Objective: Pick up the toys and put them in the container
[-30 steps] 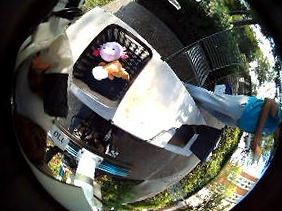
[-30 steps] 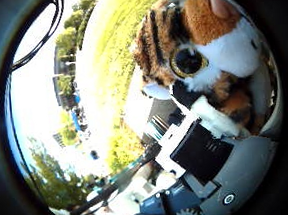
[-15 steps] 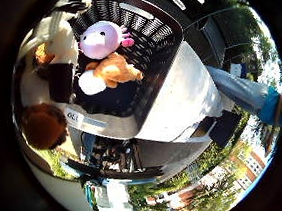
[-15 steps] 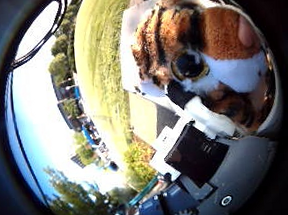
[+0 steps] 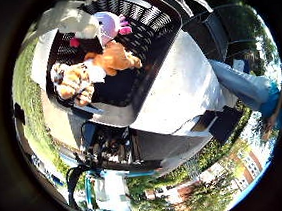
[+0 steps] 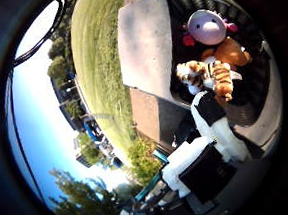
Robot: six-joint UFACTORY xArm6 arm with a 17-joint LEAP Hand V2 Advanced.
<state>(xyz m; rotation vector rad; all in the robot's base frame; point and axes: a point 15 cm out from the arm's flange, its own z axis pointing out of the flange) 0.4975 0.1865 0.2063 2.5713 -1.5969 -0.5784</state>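
Fingers [image 6: 213, 127] of the hand [image 6: 209, 167], white and black, reach straight toward the basket [image 6: 258, 121], holding nothing; in the thumb-side view a tiger toy [image 6: 206, 75] lies inside beside a pink toy [image 6: 206, 27] and an orange toy [image 6: 230, 53]; in the little-finger-side view the basket sits on a white table [image 5: 184, 88]; the toys look soft and light, easiest grasped round the body.

tiger toy [image 6: 207, 76] lying in black basket [image 6: 261, 73] beside pink toy [image 6: 206, 27] and orange toy [image 6: 231, 53] | robot hand [image 6: 214, 137] hanging above, fingers relaxed
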